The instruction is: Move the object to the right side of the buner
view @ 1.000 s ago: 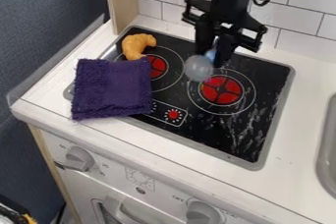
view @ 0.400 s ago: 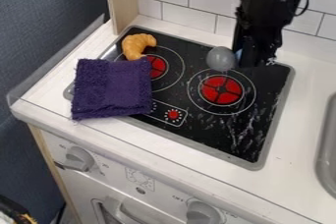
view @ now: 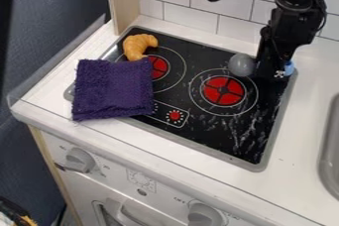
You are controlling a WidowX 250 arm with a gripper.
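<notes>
Pinching the grey-and-blue utensil [view: 242, 65] by its middle, my gripper [view: 270, 71] hangs at the upper right part of the black stove top [view: 225, 141], my arm [view: 292, 24] coming down from the top edge. The round grey end points out to the left of me, close by the upper right of the outer ring around the right burner [view: 224, 91]; the blue end shows on my other side, by the stove's right rim. Whether it touches the glass beneath or hangs a little above, I cannot tell. I take this to be the placing step: the carry looks nearly done. What I need next is to settle it beside that burner, bringing the grey end a touch further right if it should lie clear of the ring, then lower gently, let go and lift straight up. The round end could roll or swing if I release too high. Farther left lie the croissant [view: 136, 45] and the folded purple cloth [view: 112, 91], well apart from my work
</notes>
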